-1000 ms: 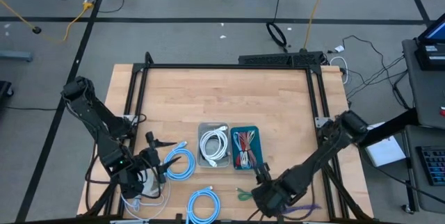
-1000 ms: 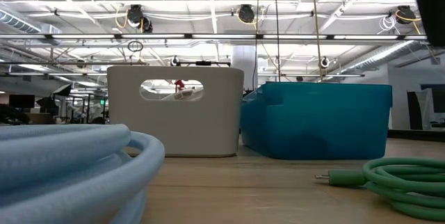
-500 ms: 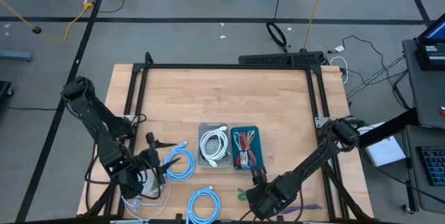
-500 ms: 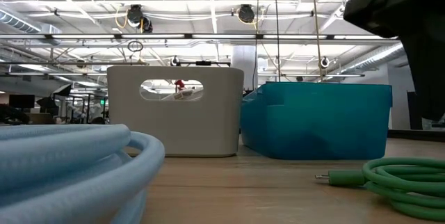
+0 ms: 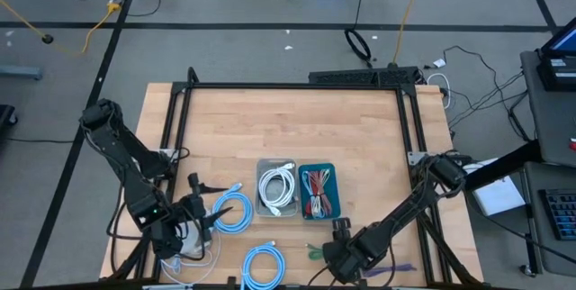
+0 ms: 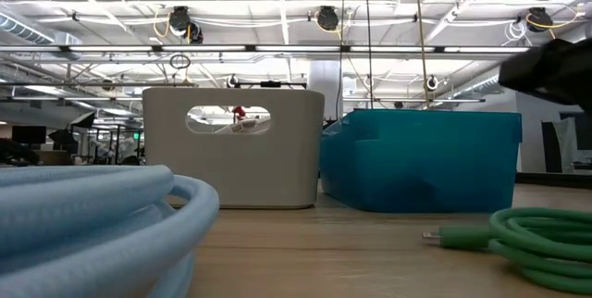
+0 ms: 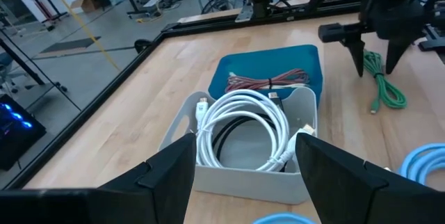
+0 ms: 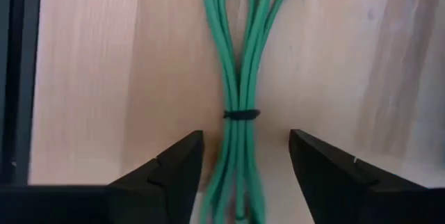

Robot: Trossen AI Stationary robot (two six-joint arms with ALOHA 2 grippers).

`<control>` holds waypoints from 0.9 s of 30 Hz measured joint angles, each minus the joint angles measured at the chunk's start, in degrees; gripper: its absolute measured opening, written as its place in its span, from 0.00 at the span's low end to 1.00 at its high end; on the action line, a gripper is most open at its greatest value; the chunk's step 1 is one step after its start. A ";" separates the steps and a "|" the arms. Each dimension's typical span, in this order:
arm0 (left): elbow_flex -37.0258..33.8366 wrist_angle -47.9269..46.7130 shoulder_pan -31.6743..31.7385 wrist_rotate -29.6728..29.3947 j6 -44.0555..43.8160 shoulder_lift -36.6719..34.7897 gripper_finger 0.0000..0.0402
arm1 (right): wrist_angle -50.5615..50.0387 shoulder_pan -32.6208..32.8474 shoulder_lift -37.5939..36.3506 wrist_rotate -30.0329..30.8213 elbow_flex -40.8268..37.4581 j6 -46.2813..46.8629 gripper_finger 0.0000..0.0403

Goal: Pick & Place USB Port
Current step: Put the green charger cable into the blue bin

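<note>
Green USB cable (image 8: 236, 78) is lying on the wooden table (image 5: 297, 128) at the near edge, just right of the light blue coil (image 5: 264, 265) and in front of the teal bin (image 5: 318, 191). The right gripper (image 8: 243, 165) is poised right over it with its fingers spread, one on each side of the bundle and not pinching it.

The right wrist view best shows how the cable is bundled: several smooth, round green strands doubled up and cinched by a thin dark tie (looks like a zip tie, can't be sure). In the high view it's barely a green smudge (image 5: 315, 252) by the gripper (image 5: 340, 233), and the low view only catches a loop and a plug end (image 6: 518, 238) lying flat on the wood.

The left wrist view gives the best look into the bins: the white bin (image 7: 236, 161), a rounded plastic tub with cut-out handles, holds a coiled white cable (image 7: 243, 123) over a black one, and the teal one (image 7: 271, 67) behind it holds a dark red bundle (image 7: 268, 81). It also sees the right gripper's dark pointed fingers (image 7: 358, 53) standing over the green cable.

The left gripper (image 5: 205, 202) sits at the near left with its fingers wide apart and nothing between them, next to a second light blue coil (image 5: 232, 212), glossy and tube-like up close in the low view (image 6: 92, 224).
</note>
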 joint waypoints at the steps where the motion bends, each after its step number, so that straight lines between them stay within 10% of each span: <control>1: 0.01 0.02 0.00 0.00 0.00 0.00 0.62 | -0.31 0.02 0.02 -0.08 0.01 0.41 0.48; 11: 0.02 0.00 0.00 -0.02 0.00 0.00 0.62 | -1.51 -0.15 -0.31 -1.49 0.91 1.16 0.05; 18: 0.02 -0.08 0.00 -0.02 0.04 0.00 0.62 | -5.26 -0.53 -5.42 2.10 10.00 -3.43 0.03; 27: 0.02 -0.15 0.02 -0.04 0.21 0.00 0.62 | -6.40 0.81 -19.05 42.01 16.99 -44.70 0.02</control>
